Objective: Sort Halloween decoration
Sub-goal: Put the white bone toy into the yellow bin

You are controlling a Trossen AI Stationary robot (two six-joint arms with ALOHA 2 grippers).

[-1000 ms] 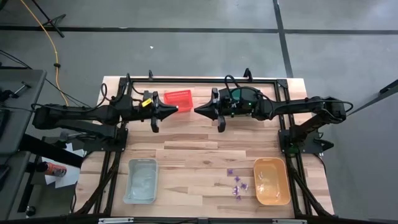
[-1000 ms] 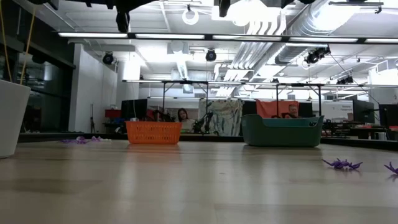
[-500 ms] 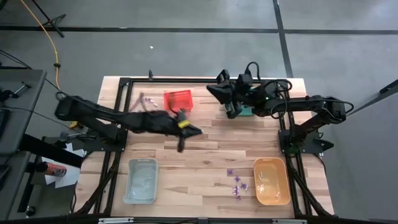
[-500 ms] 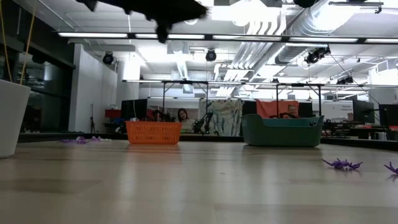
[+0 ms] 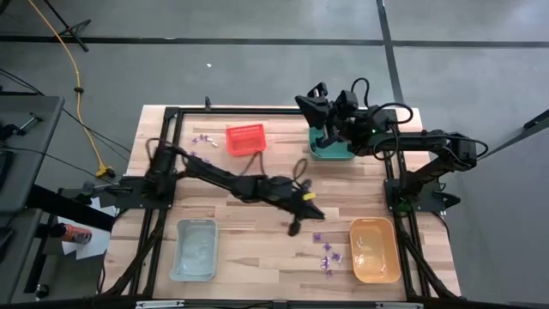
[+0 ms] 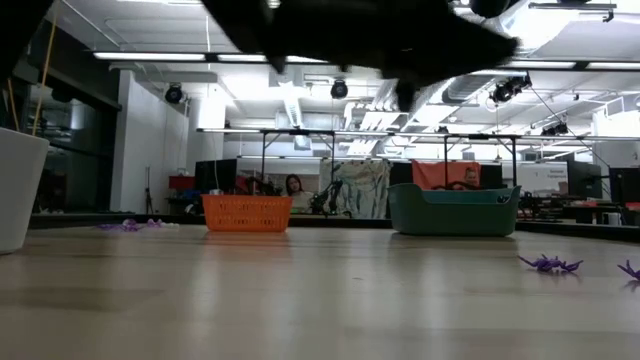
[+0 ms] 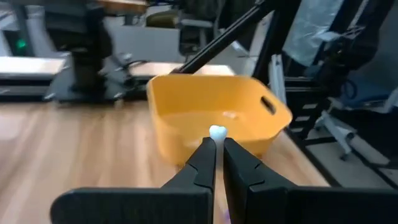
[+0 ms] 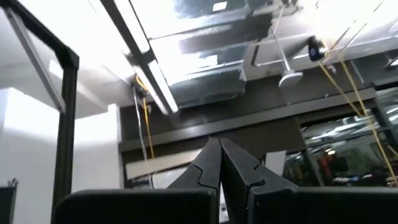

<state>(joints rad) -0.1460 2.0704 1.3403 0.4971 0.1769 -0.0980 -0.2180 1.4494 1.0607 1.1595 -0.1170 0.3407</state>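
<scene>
On the pale wooden slatted table (image 5: pixel 257 215) we see the Halloween decoration (image 5: pixel 327 255): tiny purple plastic trinkets with thin, spiky, spider-like outlines, scattered loose just beside the orange plastic bin (image 5: pixel 375 250), with a second small cluster (image 5: pixel 202 137) lying near the red mesh basket (image 5: pixel 245 138) at the far side. From table height, two of the purple pieces (image 6: pixel 549 264) sit flat on the wood, their legs splayed. The left end effector (image 5: pixel 302 202) reaches low across the middle of the table, its fingers pressed together on a small white piece, and its wrist view looks straight at the orange bin. The right end effector (image 5: pixel 307 100) is raised and tilted upward beside the teal plastic bin (image 5: pixel 330 151), its fingers likewise closed but empty. A clear plastic bin (image 5: pixel 195 249) stands at the near left.
</scene>
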